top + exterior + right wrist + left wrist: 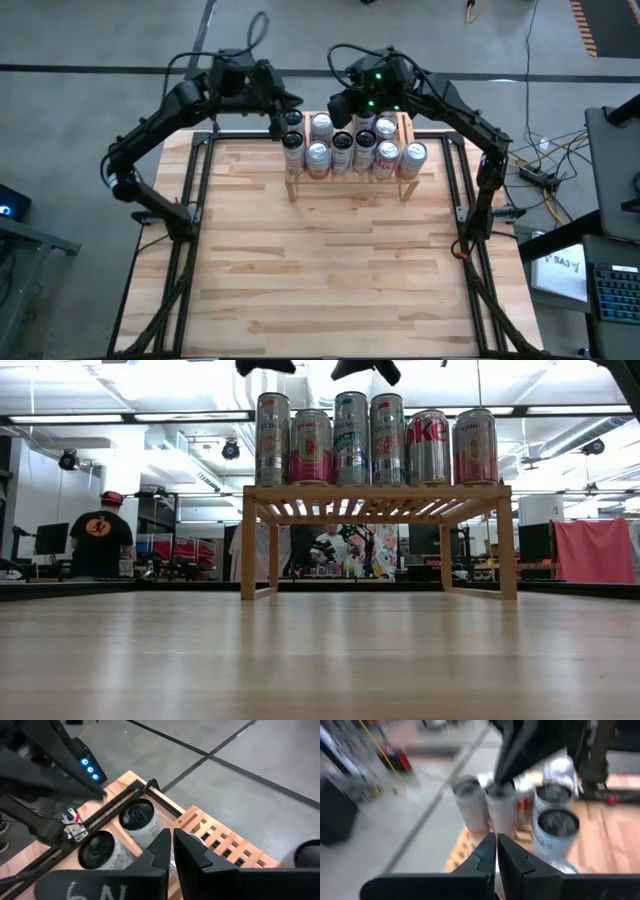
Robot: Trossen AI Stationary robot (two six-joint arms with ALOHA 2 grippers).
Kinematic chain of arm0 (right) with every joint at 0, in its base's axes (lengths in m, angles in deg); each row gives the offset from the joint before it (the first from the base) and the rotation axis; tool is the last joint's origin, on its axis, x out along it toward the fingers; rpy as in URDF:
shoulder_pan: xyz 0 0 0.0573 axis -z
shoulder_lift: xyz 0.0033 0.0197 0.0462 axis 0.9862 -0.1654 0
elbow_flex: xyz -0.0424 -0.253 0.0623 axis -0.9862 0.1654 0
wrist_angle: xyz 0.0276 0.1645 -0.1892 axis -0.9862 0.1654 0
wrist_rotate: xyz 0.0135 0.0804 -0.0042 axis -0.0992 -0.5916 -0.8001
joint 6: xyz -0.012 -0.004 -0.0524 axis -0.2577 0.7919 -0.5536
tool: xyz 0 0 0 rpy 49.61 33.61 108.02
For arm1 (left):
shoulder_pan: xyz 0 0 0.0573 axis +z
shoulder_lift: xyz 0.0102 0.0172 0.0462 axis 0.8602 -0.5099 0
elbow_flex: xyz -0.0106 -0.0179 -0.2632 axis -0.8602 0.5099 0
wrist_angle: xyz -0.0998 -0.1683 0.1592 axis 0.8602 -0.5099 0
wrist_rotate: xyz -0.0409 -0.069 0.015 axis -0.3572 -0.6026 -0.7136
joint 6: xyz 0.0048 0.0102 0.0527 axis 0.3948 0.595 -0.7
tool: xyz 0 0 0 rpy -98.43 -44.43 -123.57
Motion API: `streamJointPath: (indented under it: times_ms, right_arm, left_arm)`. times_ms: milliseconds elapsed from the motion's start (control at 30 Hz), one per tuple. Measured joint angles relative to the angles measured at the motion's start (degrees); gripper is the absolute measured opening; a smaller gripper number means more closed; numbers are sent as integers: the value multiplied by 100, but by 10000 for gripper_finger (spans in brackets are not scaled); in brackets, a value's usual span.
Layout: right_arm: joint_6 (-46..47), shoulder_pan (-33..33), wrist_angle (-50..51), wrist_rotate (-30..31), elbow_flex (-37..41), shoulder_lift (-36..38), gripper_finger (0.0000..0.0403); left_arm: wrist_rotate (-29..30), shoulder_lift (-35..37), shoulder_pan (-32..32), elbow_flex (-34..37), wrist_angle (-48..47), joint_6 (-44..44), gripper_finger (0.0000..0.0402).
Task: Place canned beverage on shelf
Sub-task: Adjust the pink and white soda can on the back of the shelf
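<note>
Grey concrete floor [90,40], ceiling lights [120,418]; red cloth [596,550]

This place is a robotics lab or a workshop, not a home. The wooden worktop [330,250] stands on a bare grey concrete floor [80,40], and loose cables [545,150] run across it. A laptop [612,290] sits beside the worktop. In the low view, the room behind has a high open ceiling with long strip lights [130,418], monitors [50,538] on desks, and a person in a black shirt and red cap [100,540] standing at a station.
</note>
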Motion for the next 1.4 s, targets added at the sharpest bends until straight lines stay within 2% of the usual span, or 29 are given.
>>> streamJointPath:
  times_ms: [200, 367, 533, 800, 900, 1033, 1400]
  right_arm:
    - [21, 2, 207, 254, 0, 23, 12]
    - [22, 2, 294, 441, 0, 134, 12]
    - [-140, 28, 456, 594, 0, 333, 12]
    - [-510, 92, 537, 606, 0, 841, 12]
    - [-571, 138, 569, 740, 0, 999, 12]
    - [-599, 159, 596, 754, 0, 1139, 12]
    - [-809, 157, 894, 901, 0, 1158, 12]
  left_arm:
    - [-9, -561, -23, -899, -1151, 455, 0]
    - [-15, -1001, -140, -1736, -1411, 715, 0]
    - [62, -1323, -138, -2182, -1750, 712, 0]
    - [88, -1673, -170, -2346, -2077, 1322, 0]
    - [315, -1792, -188, -2346, -2086, 1556, 0]
    - [700, -1959, -199, -2350, -2078, 1607, 0]
    - [806, -2174, -251, -2343, -2066, 1722, 0]
